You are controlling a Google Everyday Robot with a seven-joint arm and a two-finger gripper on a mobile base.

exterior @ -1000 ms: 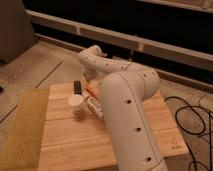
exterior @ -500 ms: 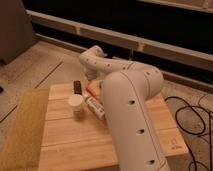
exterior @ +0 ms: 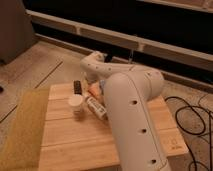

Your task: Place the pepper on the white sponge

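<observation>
My gripper (exterior: 93, 88) hangs low over the back of the wooden table (exterior: 70, 140), at the end of the white arm (exterior: 131, 107) that fills the middle of the view. A small orange-red thing, seemingly the pepper (exterior: 89, 93), shows right at the gripper's tip; I cannot tell whether it is held. A white, round-looking object, likely the white sponge (exterior: 76, 103), sits just left and in front of the gripper. The arm hides the right side of the gripper.
A white bar with dark marks (exterior: 96, 108) lies on the table beside the arm. A small dark object (exterior: 77, 86) stands behind the white object. A yellowish mat (exterior: 22, 125) covers the table's left side. Black cables (exterior: 192, 117) lie on the floor to the right.
</observation>
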